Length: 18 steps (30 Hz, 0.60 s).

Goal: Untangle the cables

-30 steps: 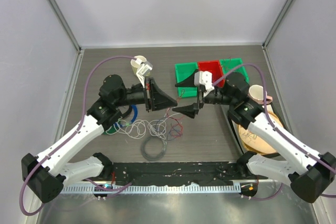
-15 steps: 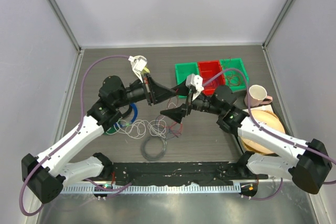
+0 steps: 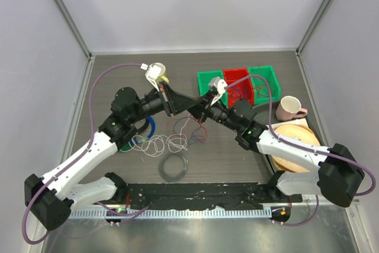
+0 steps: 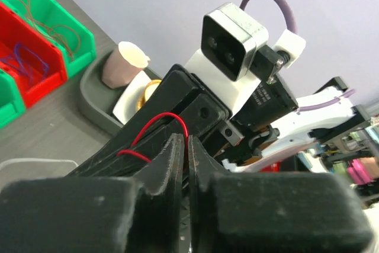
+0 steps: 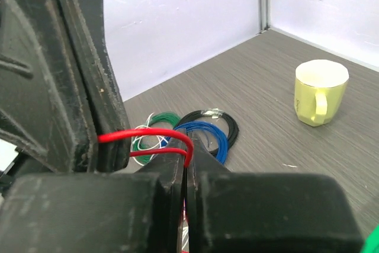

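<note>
My left gripper (image 3: 190, 106) and my right gripper (image 3: 201, 111) were each clamped shut on one thin red wire (image 5: 145, 137), tip to tip above the white, red and blue-purple cables (image 3: 172, 141) on the grey table (image 3: 225, 164) (hardly any slack between us), so a sharp pull apart risked cinching knots.

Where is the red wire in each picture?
Top external: the red cable dangles mid-picture, just below the meeting grippers.
Left wrist: a red loop at centre, pinched in the shut tips of the left gripper.
Right wrist: a red loop left of centre, pinched in the shut tips of the right gripper.
Shared landmark: the two black grippers meeting tip to tip.
</note>
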Available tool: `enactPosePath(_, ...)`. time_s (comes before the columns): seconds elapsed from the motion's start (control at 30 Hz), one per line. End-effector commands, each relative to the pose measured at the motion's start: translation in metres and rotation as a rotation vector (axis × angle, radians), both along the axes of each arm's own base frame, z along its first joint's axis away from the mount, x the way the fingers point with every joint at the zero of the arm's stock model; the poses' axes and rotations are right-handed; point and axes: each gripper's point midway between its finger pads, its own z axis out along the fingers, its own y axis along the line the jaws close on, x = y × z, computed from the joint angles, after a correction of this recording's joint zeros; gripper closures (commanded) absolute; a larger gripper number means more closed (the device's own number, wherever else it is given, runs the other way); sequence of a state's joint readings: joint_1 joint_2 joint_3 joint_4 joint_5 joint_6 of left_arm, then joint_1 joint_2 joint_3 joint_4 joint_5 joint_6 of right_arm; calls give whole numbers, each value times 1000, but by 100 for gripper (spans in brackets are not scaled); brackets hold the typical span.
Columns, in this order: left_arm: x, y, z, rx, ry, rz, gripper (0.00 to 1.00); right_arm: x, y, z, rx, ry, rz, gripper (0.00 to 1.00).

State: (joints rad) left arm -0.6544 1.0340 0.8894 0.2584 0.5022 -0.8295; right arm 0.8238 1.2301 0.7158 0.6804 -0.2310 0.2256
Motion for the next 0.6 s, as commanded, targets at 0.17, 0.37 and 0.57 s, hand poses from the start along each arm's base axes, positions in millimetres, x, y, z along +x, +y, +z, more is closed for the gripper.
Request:
enactPosePath(0.17,10,33,-30,113,-10,202,0,25,-45,29,100,66,-283,99)
enactPosePath(0.37,5,42,-110,270,112,208,0,34,-73,45,114,142,-434,99)
enactPosePath(0.57,-10,28,-151,228,173,99,0,34,-80,67,143,175,-459,99)
